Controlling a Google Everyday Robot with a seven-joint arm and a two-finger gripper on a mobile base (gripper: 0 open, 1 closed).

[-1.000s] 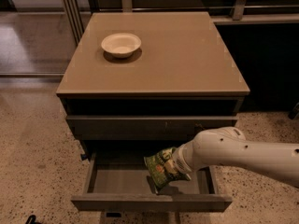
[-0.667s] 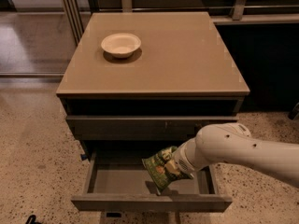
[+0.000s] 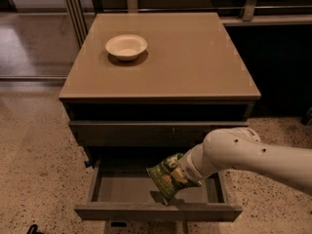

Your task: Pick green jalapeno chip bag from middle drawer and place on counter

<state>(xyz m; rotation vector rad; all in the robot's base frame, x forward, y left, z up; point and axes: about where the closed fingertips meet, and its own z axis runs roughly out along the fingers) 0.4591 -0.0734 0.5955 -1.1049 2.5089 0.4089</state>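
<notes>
The green jalapeno chip bag (image 3: 165, 178) hangs tilted over the right half of the open middle drawer (image 3: 122, 190), a little above its grey floor, with its shadow below it. My gripper (image 3: 184, 173) is at the end of the white arm that comes in from the right. It is shut on the bag's right edge, and the bag and the wrist mostly hide the fingers. The tan counter (image 3: 190, 57) tops the cabinet above.
A cream bowl (image 3: 126, 46) stands on the counter's back left. The drawer above the open one (image 3: 146, 133) is shut and overhangs it. The open drawer's front panel (image 3: 156, 212) juts toward me. Speckled floor (image 3: 34, 160) lies on both sides.
The arm and the bag have risen slightly. The bag stays held over the drawer.
</notes>
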